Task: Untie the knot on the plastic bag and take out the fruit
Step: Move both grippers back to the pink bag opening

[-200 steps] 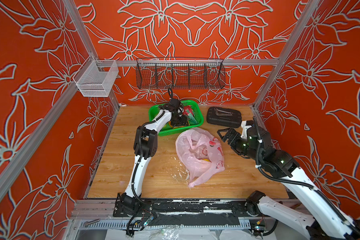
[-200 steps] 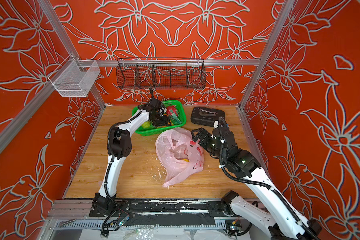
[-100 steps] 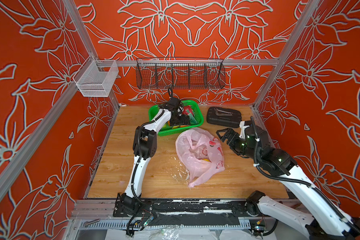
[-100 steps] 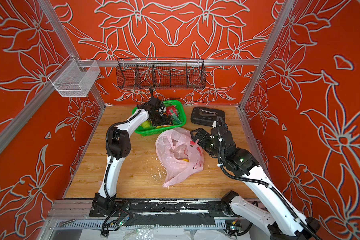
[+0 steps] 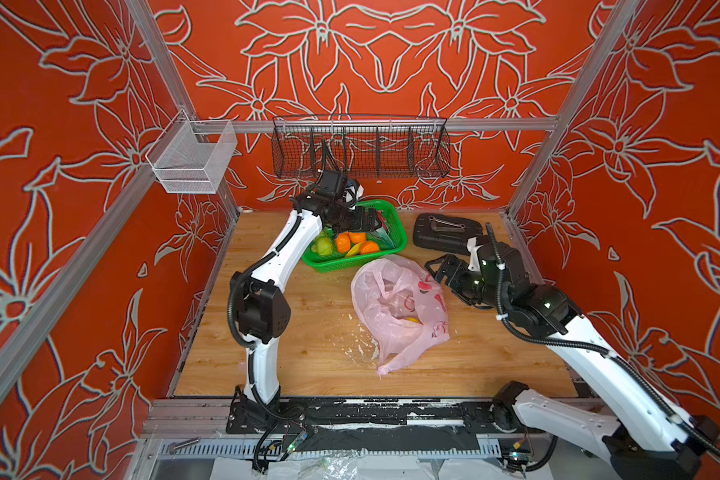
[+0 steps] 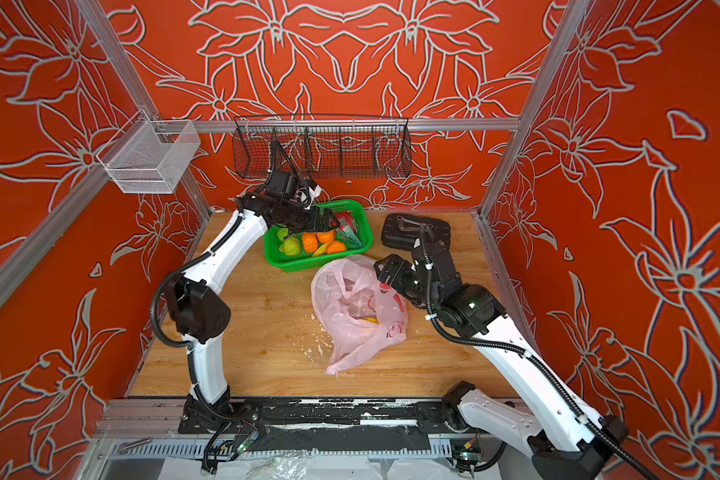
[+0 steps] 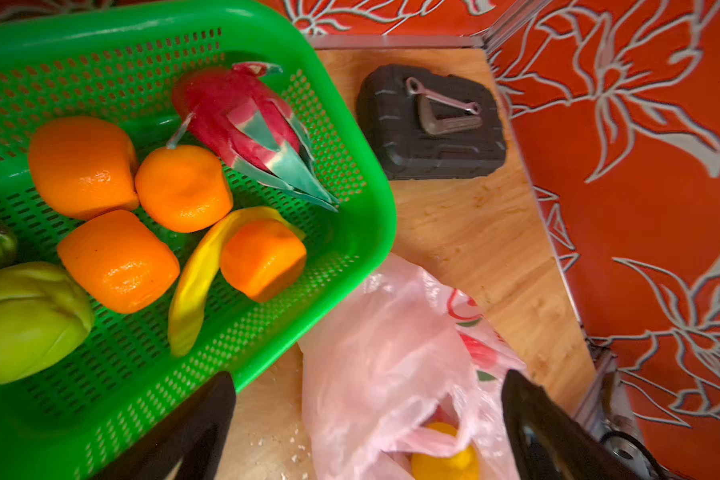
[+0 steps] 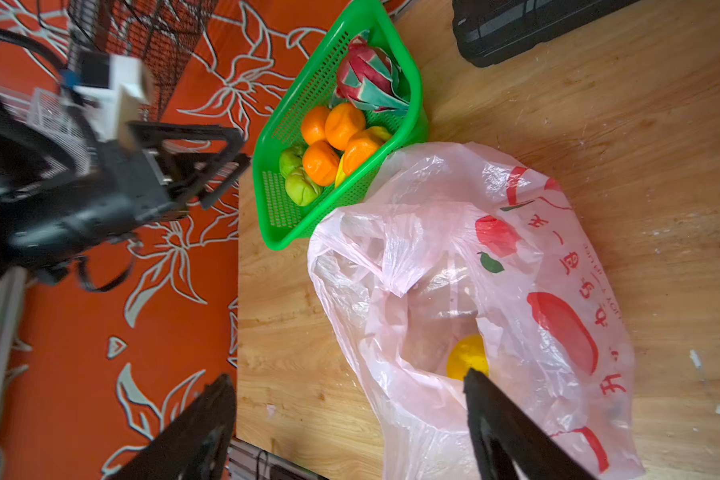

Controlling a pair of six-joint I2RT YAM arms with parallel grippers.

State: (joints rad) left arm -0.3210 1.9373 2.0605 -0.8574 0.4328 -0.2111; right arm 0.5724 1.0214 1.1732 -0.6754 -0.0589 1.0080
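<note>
The pink bag (image 5: pixel 395 307) lies crumpled on the wooden table (image 5: pixel 308 332), its far edge just beside the front wall of the green basket (image 5: pixel 337 262), its near end tapering to a twisted tip toward the robot's base. The bag's mouth sags open, and inside it a single yellow fruit (image 8: pixel 466 357) shows through the thin plastic, low in the bag's middle. The right gripper (image 5: pixel 437 269) hovers at the bag's far right edge, pointing in toward it; its jaws stand wide apart and hold nothing. In the right wrist view one finger (image 8: pixel 499 415) crosses in front of the plastic right next to the yellow fruit, but whether it touches the bag cannot be told. The left gripper (image 5: pixel 368 219) hangs over the basket, well apart from the yellow fruit, with its jaws spread fully and empty; its wrist view looks between them at the bag's far end. In the basket rest four oranges (image 7: pixel 184 187), green apples (image 7: pixel 26 320), a banana (image 7: pixel 192 291) curled around one orange, and a dragon fruit (image 7: pixel 242 116) in the far corner. A black case (image 5: pixel 445 241) with a metal tool (image 7: pixel 445 112) on top lies right of the basket, beyond the right gripper
</note>
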